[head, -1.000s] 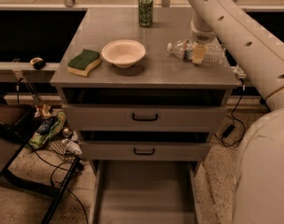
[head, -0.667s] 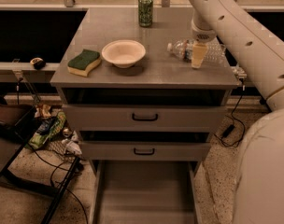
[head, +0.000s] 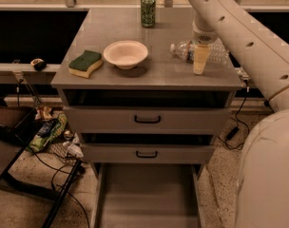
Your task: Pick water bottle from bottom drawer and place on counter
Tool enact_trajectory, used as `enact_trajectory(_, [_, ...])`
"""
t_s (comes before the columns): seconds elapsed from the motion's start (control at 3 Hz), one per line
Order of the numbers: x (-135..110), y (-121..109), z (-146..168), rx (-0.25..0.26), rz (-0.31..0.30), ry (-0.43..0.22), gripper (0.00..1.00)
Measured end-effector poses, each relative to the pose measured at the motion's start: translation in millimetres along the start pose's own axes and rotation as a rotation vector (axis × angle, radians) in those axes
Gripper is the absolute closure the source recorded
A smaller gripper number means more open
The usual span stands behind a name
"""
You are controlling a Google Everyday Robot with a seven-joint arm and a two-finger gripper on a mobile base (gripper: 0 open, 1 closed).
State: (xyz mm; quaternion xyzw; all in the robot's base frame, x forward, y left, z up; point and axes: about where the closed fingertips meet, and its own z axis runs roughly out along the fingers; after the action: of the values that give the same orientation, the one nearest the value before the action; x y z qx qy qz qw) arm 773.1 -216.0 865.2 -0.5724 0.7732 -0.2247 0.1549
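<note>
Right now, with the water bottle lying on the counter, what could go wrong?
The water bottle lies on its side near the right edge of the counter, so it might roll off as the gripper over it lifts away. The bottom drawer stands open below, where the base could bump it.

One gripper over the counter's right side; one water bottle, one can, one bowl, one sponge, three drawers.

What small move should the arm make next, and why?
Probably raise the gripper, now at the water bottle's middle, straight up, leaving it behind: the bottle already lies on its side on the counter, and the bottom drawer is bare.
</note>
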Motion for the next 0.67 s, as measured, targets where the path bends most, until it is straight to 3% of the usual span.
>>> enact_trajectory(0.33, [1,-5,-41,0.062,0.007,0.032,0.00])
enact_trajectory(0.67, [7,-8,-133,0.222,0.053,0.080,0.00])
